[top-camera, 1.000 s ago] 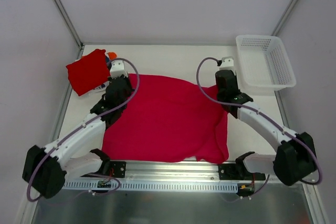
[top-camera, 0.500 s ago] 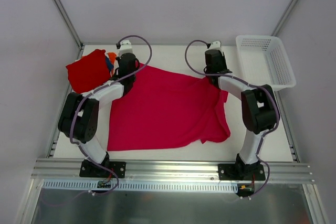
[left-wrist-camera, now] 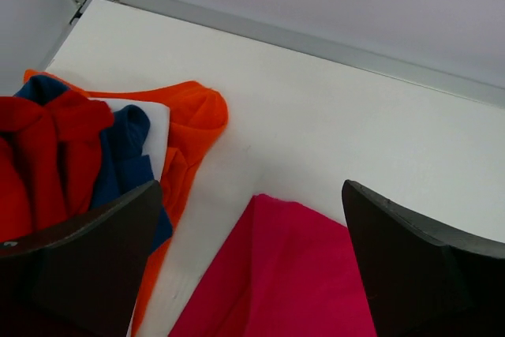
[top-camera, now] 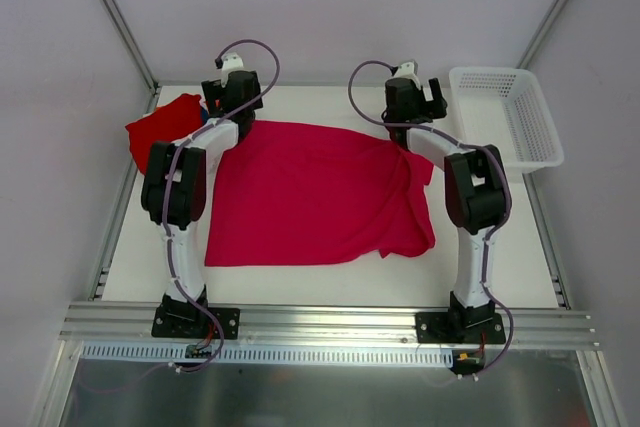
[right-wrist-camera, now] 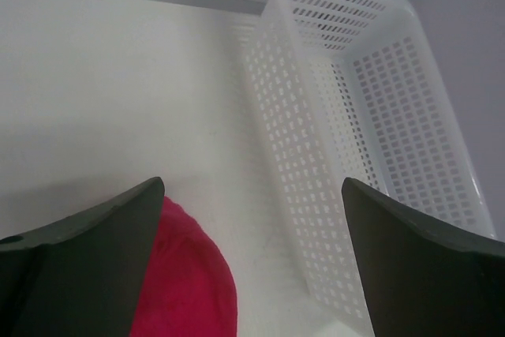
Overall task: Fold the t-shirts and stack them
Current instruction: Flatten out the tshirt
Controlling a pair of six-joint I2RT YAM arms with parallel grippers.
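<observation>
Mostly flat, soft magenta t-shirt (top-camera: 310,192)

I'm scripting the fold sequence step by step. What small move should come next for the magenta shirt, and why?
Probably bring the right gripper back to the magenta-pink t-shirt's right side to flatten it. Both it and the left gripper stand open, empty, at the shirt's far edge; the shirt lies spread but unfolded, its right side doubled over.
</observation>
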